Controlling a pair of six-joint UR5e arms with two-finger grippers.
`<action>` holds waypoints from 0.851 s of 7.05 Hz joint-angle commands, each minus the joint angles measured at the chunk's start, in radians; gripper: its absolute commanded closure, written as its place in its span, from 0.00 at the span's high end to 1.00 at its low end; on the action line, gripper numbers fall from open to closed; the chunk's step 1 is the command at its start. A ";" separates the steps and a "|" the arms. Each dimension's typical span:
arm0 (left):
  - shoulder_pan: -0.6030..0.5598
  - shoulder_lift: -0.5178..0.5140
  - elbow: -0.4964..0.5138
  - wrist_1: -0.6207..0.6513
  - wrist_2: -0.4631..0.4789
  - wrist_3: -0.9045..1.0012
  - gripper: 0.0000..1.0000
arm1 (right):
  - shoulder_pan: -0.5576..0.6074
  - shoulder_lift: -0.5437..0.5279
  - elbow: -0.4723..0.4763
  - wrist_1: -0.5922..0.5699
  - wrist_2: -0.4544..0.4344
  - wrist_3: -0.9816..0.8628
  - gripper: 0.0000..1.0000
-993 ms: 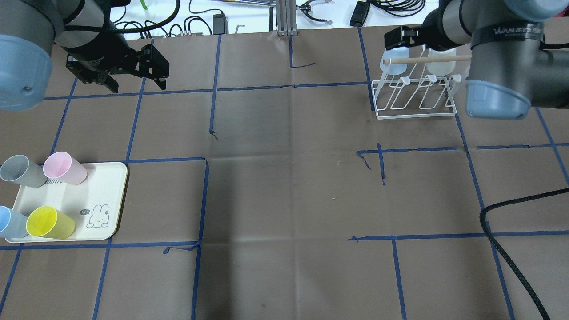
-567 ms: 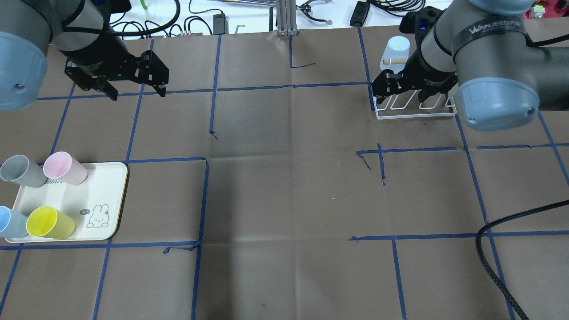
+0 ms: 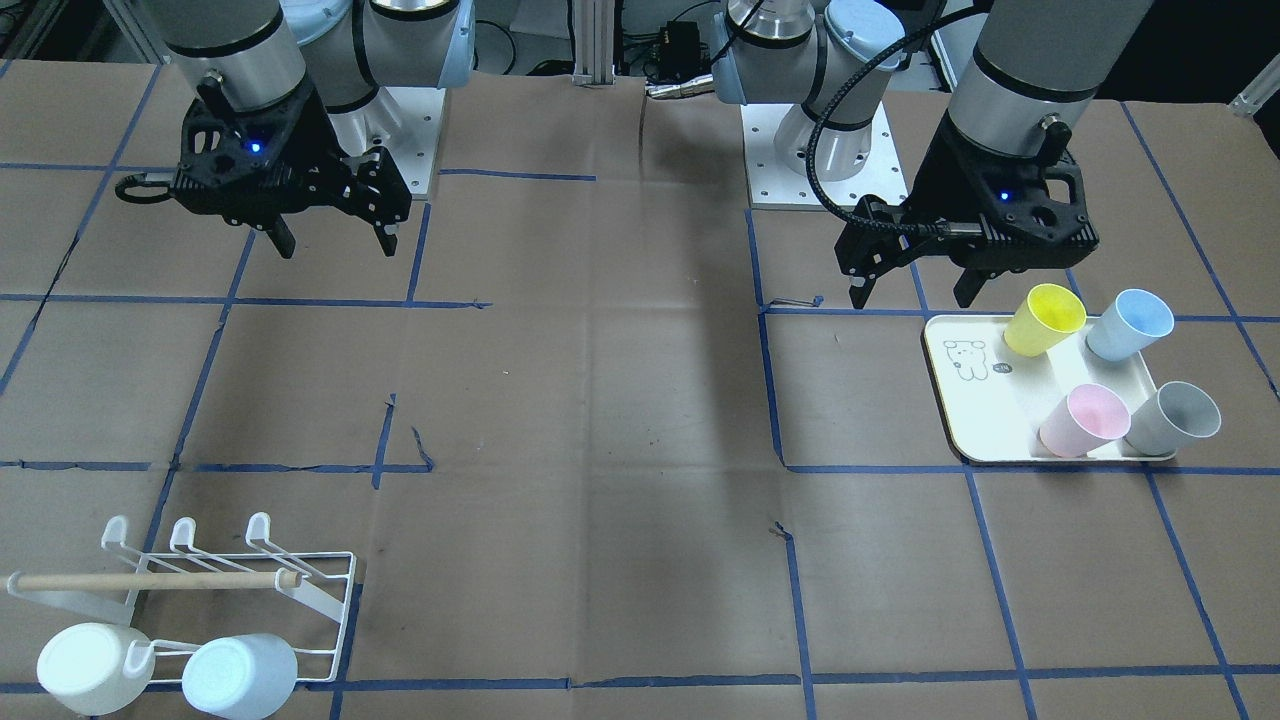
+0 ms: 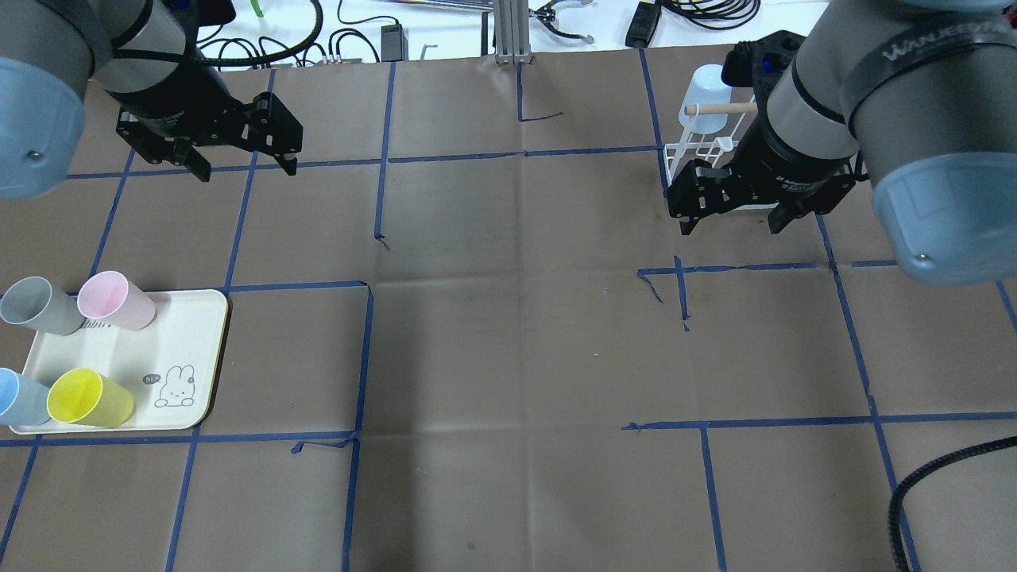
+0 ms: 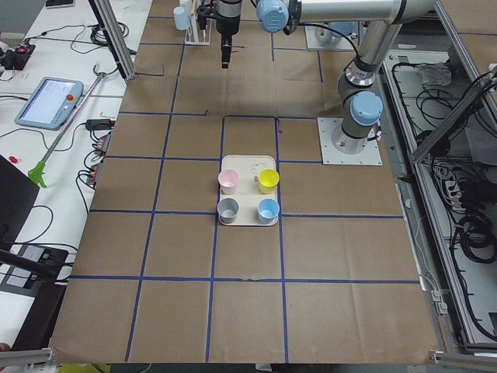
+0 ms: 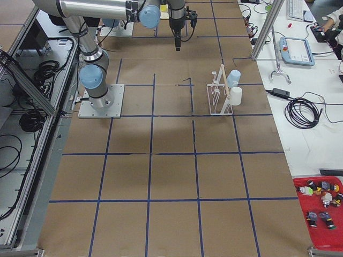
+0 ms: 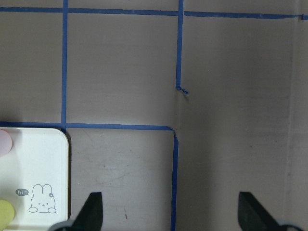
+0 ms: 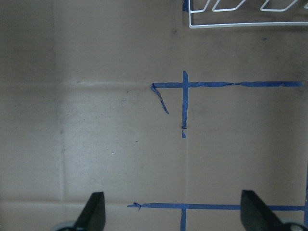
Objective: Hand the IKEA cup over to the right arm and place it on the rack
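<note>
Four cups stand on the cream rabbit tray (image 4: 183, 334): yellow (image 4: 87, 397), pink (image 4: 115, 300), grey (image 4: 36, 304) and blue (image 4: 16, 397). My left gripper (image 4: 245, 168) is open and empty, above the table beyond the tray; its wrist view shows the tray's corner (image 7: 38, 163). The white wire rack (image 3: 230, 570) with its wooden dowel holds a white cup (image 3: 85, 668) and a pale blue cup (image 3: 240, 675). My right gripper (image 4: 729, 228) is open and empty, on the near side of the rack (image 4: 715, 147), which the arm partly hides. In the front-facing view the left gripper (image 3: 912, 296) is right, the right gripper (image 3: 336, 247) left.
Blue tape lines grid the brown paper table cover. A black cable (image 4: 914, 492) lies at the near right corner. Cables and an aluminium post (image 4: 512, 32) sit along the far edge. The rack's base (image 8: 240, 24) shows at the top of the right wrist view.
My right arm has swung from the far side of the rack over it to the near side, gripper open throughout. The left gripper has barely moved.
</note>
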 commanded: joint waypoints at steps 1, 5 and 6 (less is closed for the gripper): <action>0.001 -0.002 -0.001 0.002 -0.002 0.000 1.00 | 0.002 -0.024 -0.001 0.017 -0.001 0.000 1.00; 0.001 -0.003 -0.001 0.002 0.003 0.000 1.00 | 0.002 -0.024 -0.001 0.017 -0.001 0.002 1.00; 0.001 -0.003 -0.001 0.002 0.004 0.000 1.00 | 0.002 -0.024 -0.001 0.015 -0.001 0.000 1.00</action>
